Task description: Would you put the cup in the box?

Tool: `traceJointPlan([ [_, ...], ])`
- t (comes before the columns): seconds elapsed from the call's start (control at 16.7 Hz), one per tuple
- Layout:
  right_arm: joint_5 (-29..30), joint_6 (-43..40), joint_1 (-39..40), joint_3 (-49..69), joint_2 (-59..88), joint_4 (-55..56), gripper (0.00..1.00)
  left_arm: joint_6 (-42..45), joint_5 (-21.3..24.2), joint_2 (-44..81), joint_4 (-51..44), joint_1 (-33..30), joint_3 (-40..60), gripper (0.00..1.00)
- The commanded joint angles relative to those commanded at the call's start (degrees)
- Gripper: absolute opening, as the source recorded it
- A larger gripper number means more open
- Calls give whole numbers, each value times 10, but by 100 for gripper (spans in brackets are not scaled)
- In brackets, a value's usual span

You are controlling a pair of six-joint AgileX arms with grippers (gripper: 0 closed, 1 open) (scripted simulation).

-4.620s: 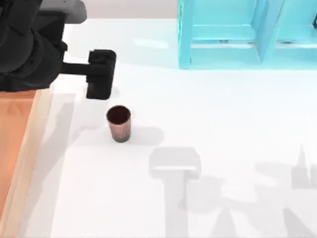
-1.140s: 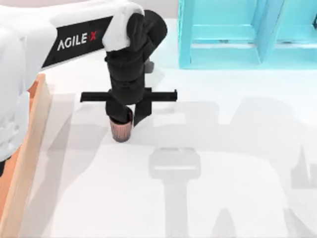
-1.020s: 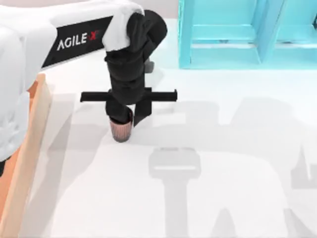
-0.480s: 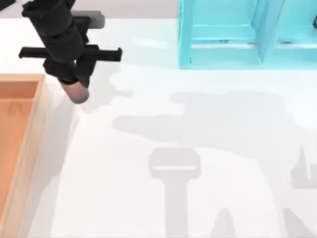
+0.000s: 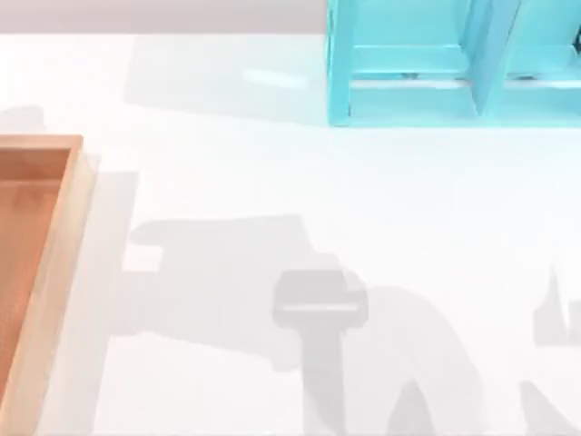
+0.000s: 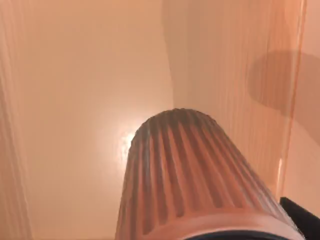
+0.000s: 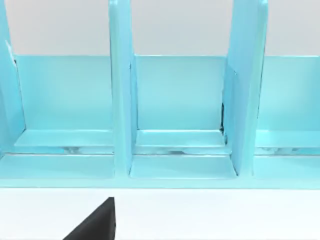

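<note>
The cup (image 6: 190, 170), ribbed and coppery, hangs close before the left wrist camera with its base toward the orange-brown floor of the box (image 6: 70, 90). My left gripper (image 6: 215, 236) is shut on the cup's rim end, and one black finger (image 6: 303, 220) shows beside it. In the top view, the box (image 5: 56, 263) lies along the table's left edge, with its pale rim and part of its floor in sight. My right gripper (image 7: 95, 225) is parked facing the turquoise shelf.
A turquoise shelf unit (image 5: 436, 64) stands at the back right of the white table (image 5: 318, 182), and its open compartments (image 7: 177, 100) face the right wrist camera. Arm shadows fall across the middle of the table.
My left arm has carried the cup leftward from the table's back left out of the top view, and the cup now hangs over the box floor.
</note>
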Motion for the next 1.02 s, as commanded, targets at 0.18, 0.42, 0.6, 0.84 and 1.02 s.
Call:
traceJointPlan([
  [0.18,0,0,0,0,0,0,100,19,-6,-13,-22,29,-9,0],
  [0.42,0,0,0,0,0,0,100,19,-7,-11,-21,27,-7,0],
  [0.6,0,0,0,0,0,0,100,21,-7,-13,2,27,-29,0],
  [0.84,0,0,0,0,0,0,100,24,-6,-15,84,32,-113,0],
  [1.02,0,0,0,0,0,0,100,26,-6,-13,123,36,-154,0],
])
